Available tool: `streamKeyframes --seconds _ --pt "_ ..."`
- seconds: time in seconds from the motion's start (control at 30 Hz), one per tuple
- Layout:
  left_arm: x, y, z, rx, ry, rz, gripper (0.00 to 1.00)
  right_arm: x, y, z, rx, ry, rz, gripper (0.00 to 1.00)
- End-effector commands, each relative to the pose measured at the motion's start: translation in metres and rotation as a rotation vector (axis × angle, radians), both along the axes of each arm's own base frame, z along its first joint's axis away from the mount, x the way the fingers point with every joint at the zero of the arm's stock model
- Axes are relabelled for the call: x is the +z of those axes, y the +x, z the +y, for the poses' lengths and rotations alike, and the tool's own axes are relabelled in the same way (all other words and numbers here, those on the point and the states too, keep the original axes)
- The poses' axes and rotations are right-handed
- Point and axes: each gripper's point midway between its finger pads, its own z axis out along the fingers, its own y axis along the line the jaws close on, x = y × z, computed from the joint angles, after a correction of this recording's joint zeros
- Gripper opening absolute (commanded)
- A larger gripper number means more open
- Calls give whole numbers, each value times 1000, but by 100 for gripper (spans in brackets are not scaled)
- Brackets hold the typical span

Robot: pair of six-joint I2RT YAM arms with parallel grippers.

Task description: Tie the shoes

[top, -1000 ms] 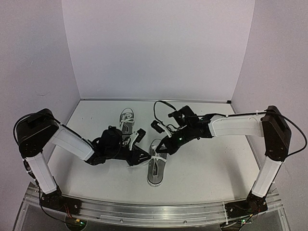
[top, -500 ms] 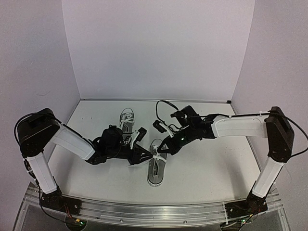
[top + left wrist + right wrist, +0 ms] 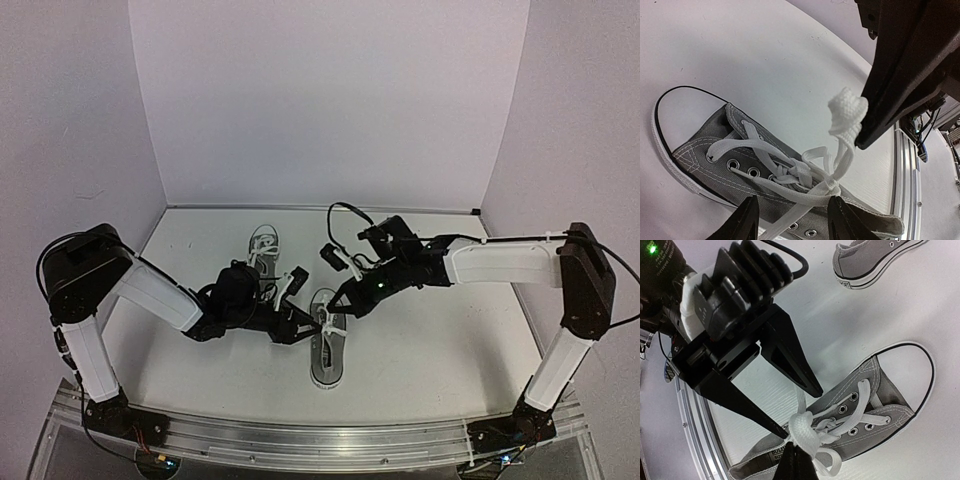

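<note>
The near grey shoe (image 3: 327, 362) lies mid-table, toe toward the back. My right gripper (image 3: 797, 460) is shut on a folded loop of its white lace (image 3: 809, 432) and holds it up above the tongue; it also shows in the top view (image 3: 336, 307). My left gripper (image 3: 792, 225) is open, with one finger on either side of the lace strands at the knot; in the top view it sits (image 3: 312, 325) at the shoe's left side. The shoe (image 3: 705, 150) and the raised loop (image 3: 846, 112) show in the left wrist view. The laces are crossed and loosely knotted.
The second grey shoe (image 3: 262, 248) lies at the back left of the table and shows in the right wrist view (image 3: 875, 260). White walls enclose the table on three sides. An aluminium rail (image 3: 320, 440) runs along the front edge.
My left gripper has slid right, closer to the shoe's laces. My right gripper has shifted slightly right and back, still holding the lace loop.
</note>
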Motion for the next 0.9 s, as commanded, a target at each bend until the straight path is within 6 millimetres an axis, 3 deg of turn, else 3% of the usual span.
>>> streamKeyframes --seconds 0.0,0.2,0.57,0.63,0.77,0.87 --pt "5 6 -1 15 -15 -27 48 28 13 -2 -42 59 -64 0" --pt "0 7 1 30 0 -23 47 42 15 -4 -54 118 -41 0" --pt "3 14 10 80 27 -33 46 42 15 -7 -75 143 25 0" --pt "10 14 12 86 26 -40 47 41 10 -5 -50 152 45 9" --pt "26 17 21 122 73 -57 50 49 -3 -12 -34 168 56 43" --pt "40 15 29 147 106 -55 55 56 -8 -22 -57 175 41 53"
